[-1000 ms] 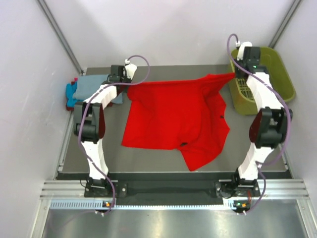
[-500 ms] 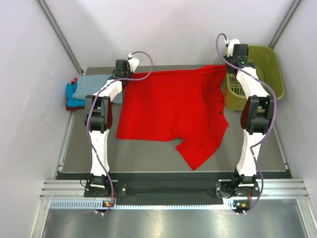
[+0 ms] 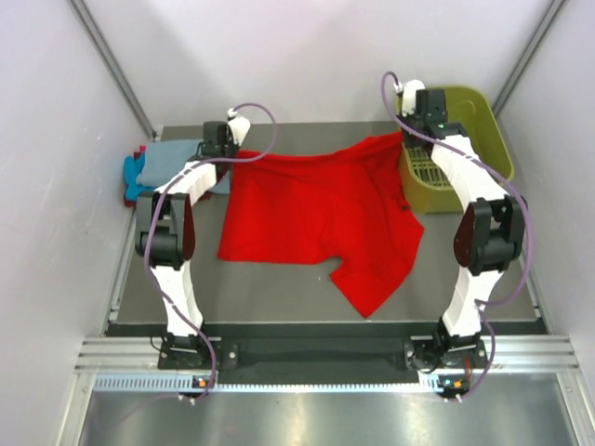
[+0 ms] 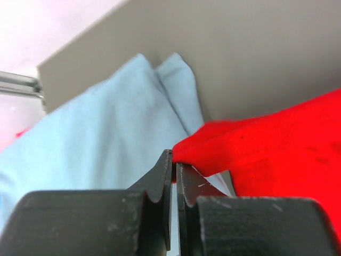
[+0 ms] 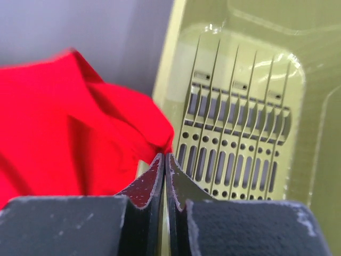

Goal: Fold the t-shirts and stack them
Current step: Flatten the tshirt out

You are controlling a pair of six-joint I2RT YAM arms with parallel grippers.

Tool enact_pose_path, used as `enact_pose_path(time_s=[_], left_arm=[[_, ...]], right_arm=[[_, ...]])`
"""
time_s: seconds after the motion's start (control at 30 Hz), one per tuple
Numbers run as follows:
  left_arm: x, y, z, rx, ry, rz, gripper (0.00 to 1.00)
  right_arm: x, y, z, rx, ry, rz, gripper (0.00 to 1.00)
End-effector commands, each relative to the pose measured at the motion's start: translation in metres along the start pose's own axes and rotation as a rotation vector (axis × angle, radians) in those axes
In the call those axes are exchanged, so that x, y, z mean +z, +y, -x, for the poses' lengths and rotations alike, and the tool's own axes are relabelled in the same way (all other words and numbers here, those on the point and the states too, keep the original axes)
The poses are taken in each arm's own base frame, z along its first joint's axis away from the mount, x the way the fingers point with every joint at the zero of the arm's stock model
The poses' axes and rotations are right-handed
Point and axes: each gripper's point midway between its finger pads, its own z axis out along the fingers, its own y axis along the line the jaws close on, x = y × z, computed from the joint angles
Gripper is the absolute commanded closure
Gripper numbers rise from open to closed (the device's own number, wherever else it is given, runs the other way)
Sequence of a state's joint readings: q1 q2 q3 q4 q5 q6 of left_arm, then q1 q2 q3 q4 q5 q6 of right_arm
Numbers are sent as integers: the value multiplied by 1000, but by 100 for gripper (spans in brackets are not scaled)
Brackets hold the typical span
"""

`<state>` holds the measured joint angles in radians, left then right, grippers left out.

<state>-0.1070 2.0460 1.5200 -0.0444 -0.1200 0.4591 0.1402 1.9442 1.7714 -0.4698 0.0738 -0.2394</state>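
Spreading step: my left gripper (image 4: 174, 160) and right gripper (image 5: 164, 159) each pinch a far corner of the red shirt (image 3: 316, 212), stretched over the table between folded shirts (image 3: 172, 160) and basket (image 3: 483, 110); next, I reckon, lay it flat, then fold.

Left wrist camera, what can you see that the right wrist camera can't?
Only the left wrist view shows the light blue t-shirt, lying beyond the left gripper. Only the right wrist view shows the olive-green basket with its slotted floor, beyond the right gripper. Both show the red t-shirt, with an edge of it pinched in that camera's own shut gripper.
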Motion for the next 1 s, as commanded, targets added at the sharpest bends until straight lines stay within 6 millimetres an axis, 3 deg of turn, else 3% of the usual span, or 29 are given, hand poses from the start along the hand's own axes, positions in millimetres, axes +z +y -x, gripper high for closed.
enact_pose_path(time_s=[0.0,0.1,0.27,0.5,0.6,0.73,0.83,0.97], left_arm=[[-26,27,49,-59,-154,63,100],[-31,22,51,-72,-159,37,100],[-41,19,51,-81,-163,33,100],[-61,21,55,-87,-178,28,100],[-64,15,53,-80,-174,19,100],[-66,13,54,-82,-173,16,100],[-68,12,55,-83,-174,16,100],[-70,8,51,-71,-150,2,100]], right_arm=[[-56,6,54,5,-160,1,100],[-71,2,72,19,-217,-17,100],[-69,13,81,29,-234,30,100],[-21,68,47,32,-117,217,100],[-2,80,37,33,-77,252,100],[25,78,21,55,-27,243,100],[47,60,8,84,7,198,100],[62,18,-6,106,28,100,100]])
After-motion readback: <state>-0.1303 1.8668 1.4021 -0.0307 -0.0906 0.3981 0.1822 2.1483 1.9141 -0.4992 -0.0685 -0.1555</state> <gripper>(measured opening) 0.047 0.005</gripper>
